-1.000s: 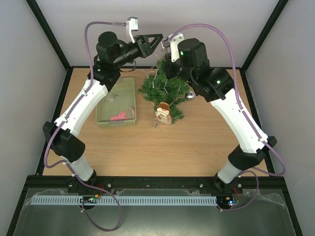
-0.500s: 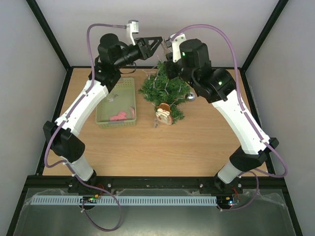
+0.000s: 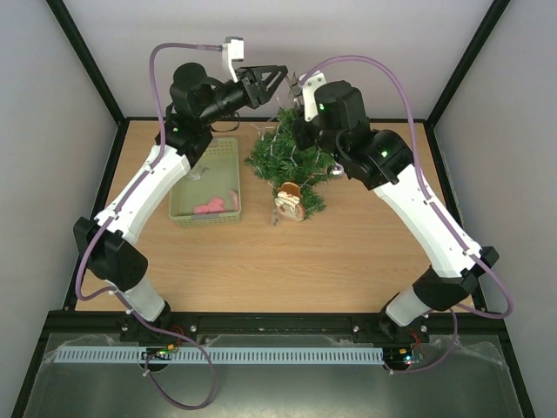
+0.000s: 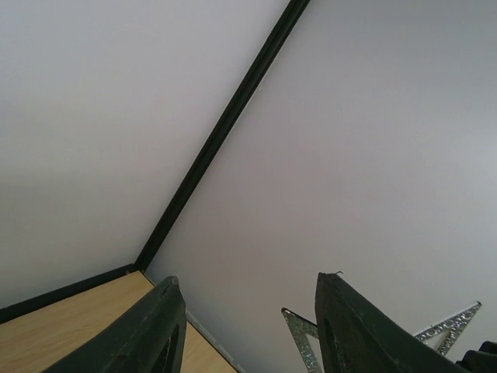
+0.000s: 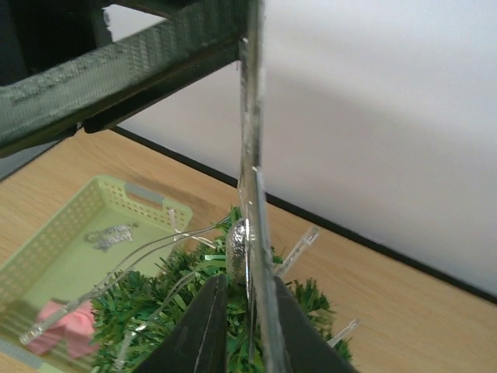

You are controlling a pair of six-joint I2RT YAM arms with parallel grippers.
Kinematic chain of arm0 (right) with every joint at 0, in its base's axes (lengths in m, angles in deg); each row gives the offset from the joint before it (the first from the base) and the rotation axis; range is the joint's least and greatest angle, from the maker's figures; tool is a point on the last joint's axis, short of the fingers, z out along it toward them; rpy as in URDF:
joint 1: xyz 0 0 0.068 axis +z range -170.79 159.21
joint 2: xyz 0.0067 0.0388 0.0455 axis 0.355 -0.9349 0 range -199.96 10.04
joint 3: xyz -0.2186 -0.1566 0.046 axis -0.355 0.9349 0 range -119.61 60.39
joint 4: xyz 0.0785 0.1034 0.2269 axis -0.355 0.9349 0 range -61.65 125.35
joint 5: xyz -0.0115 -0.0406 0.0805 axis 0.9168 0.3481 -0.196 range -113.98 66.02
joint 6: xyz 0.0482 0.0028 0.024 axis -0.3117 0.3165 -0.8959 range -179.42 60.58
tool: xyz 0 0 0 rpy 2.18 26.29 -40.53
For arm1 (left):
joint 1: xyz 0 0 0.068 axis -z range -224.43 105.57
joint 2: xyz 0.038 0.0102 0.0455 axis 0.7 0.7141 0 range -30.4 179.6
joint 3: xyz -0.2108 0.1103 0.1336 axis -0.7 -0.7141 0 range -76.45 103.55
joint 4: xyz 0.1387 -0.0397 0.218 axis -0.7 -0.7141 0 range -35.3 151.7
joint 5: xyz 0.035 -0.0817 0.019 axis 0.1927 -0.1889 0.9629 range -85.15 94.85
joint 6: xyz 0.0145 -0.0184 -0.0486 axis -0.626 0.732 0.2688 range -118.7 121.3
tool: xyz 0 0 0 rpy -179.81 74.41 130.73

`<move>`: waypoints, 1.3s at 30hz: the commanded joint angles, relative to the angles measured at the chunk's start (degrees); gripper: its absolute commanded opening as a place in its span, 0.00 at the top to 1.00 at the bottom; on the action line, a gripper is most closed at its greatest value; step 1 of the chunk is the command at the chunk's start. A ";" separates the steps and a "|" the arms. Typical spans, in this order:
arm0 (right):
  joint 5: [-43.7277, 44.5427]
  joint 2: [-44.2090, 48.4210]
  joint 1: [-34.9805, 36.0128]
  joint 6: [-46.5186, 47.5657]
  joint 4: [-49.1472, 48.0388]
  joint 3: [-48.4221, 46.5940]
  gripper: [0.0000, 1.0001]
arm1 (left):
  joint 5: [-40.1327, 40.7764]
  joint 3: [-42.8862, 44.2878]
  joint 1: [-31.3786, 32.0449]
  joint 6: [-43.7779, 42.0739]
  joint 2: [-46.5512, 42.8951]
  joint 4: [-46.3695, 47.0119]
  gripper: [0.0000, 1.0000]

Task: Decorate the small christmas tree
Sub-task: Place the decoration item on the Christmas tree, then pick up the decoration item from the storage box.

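The small christmas tree (image 3: 291, 161) stands at the back middle of the table, strung with clear lights. Above its top my right gripper (image 5: 248, 281) is shut on a silver glitter star (image 5: 251, 179), which shows edge-on between its fingers. My left gripper (image 3: 278, 77) hovers at the same height just left of the star, open. In the left wrist view two star points (image 4: 299, 336) poke up beside the right finger of the left gripper (image 4: 248, 278). Nothing is pinched between those fingers. The tree's green tip (image 5: 233, 311) sits right under the right fingers.
A pale green basket (image 3: 207, 219) with pink ornaments (image 3: 213, 206) lies left of the tree. A brown and white figure ornament (image 3: 289, 200) hangs at the tree's front, and a silver ball (image 3: 338, 171) at its right. The back wall is close behind both grippers.
The right wrist has shifted slightly toward the front over the tree with the star. The left jaws are open about as wide as before. The tree and basket have not moved.
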 commanded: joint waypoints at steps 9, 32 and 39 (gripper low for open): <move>-1.25 15.64 -0.31 -3.18 -8.21 16.56 0.50 | 2.44 0.35 -0.16 -2.59 -3.87 1.54 0.32; -5.54 53.65 -0.25 -18.35 -20.89 64.42 0.02 | 33.03 -37.09 -6.21 -21.17 -30.97 -33.98 0.01; 1.76 58.82 -0.25 -19.42 -19.85 67.12 0.02 | 33.55 -38.76 -8.44 -28.51 -21.68 -40.28 0.09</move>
